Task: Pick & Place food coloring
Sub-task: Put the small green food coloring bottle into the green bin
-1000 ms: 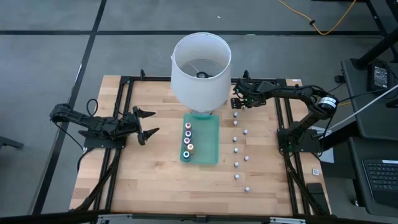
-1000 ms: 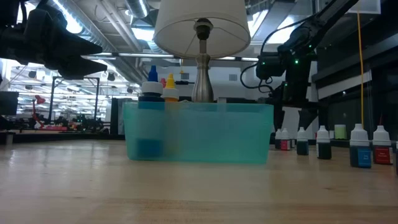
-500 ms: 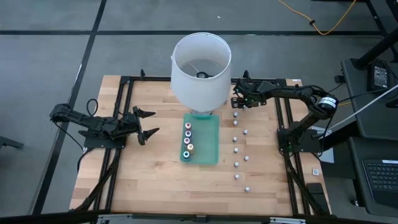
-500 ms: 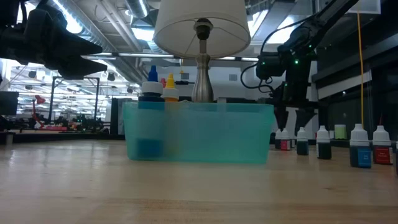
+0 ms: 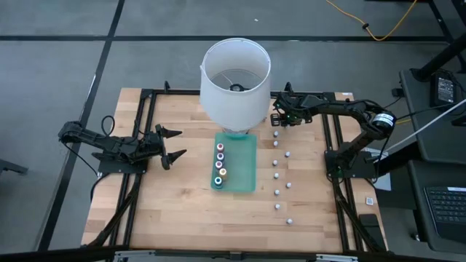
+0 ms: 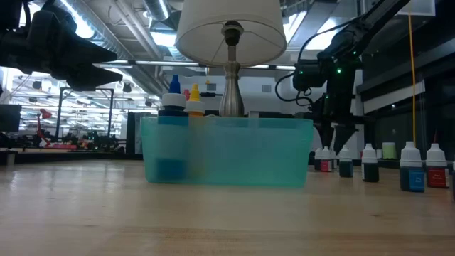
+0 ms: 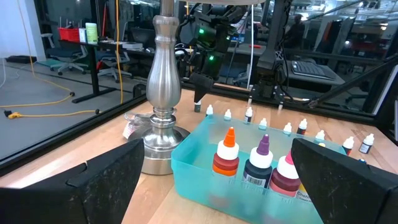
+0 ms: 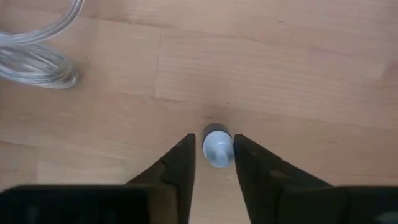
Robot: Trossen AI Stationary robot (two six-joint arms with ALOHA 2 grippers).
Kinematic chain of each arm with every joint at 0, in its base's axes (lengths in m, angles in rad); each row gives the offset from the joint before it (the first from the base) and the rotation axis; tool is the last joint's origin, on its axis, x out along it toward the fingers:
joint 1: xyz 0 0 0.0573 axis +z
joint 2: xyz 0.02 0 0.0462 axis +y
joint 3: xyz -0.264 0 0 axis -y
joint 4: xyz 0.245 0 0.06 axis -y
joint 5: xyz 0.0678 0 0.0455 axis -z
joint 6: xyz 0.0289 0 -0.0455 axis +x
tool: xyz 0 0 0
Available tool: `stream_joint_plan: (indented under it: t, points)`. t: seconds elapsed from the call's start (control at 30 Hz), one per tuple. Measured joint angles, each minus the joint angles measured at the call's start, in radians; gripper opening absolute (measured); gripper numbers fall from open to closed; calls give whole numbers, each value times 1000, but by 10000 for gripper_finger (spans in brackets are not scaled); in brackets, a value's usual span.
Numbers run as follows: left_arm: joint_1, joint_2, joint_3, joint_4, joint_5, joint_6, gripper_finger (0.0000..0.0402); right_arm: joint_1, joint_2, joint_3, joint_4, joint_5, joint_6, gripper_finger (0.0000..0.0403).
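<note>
Sitting in the translucent teal plastic bin (image 5: pixel 246 164) are about five small food coloring bottles with coloured caps (image 5: pixel 219 163), lined along its left side, so part of the job looks done. Roughly nine more white-capped bottles (image 5: pixel 277 175) stand loose on the wooden table (image 5: pixel 175 204) right of the bin, not yet moved. The right gripper (image 8: pixel 211 163) is down at the far end of that row beside the white-shaded lamp (image 5: pixel 234 78), fingers narrowly apart, straddling one white-capped bottle (image 8: pixel 217 145); contact is unclear, not clamped yet by my read. The left gripper (image 5: pixel 171 143) waits left of the bin, jaws wide apart, holding nothing.
</note>
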Motion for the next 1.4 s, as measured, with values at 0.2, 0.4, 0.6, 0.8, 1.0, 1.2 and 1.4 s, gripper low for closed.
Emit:
stream_joint_plan:
  t: [0.2,0.4,0.6,0.8,1.0,1.2,1.4]
  points:
    - [0,0,0,0,0,0,400,0,0,0,-9,0,23,73]
    - [0,0,0,0,0,0,400,0,0,1,-16,1,21,65]
    - [0,0,0,0,0,0,400,-4,-7,1,-56,0,-5,68]
    - [0,0,0,0,0,0,400,-22,-85,0,-109,0,-33,62]
    - [0,0,0,0,0,0,400,-11,-176,0,-204,-5,-104,63]
    - [0,0,0,0,0,0,400,57,-276,0,-291,-11,-183,60]
    - [0,0,0,0,0,0,400,142,-367,-48,-327,-46,-212,60]
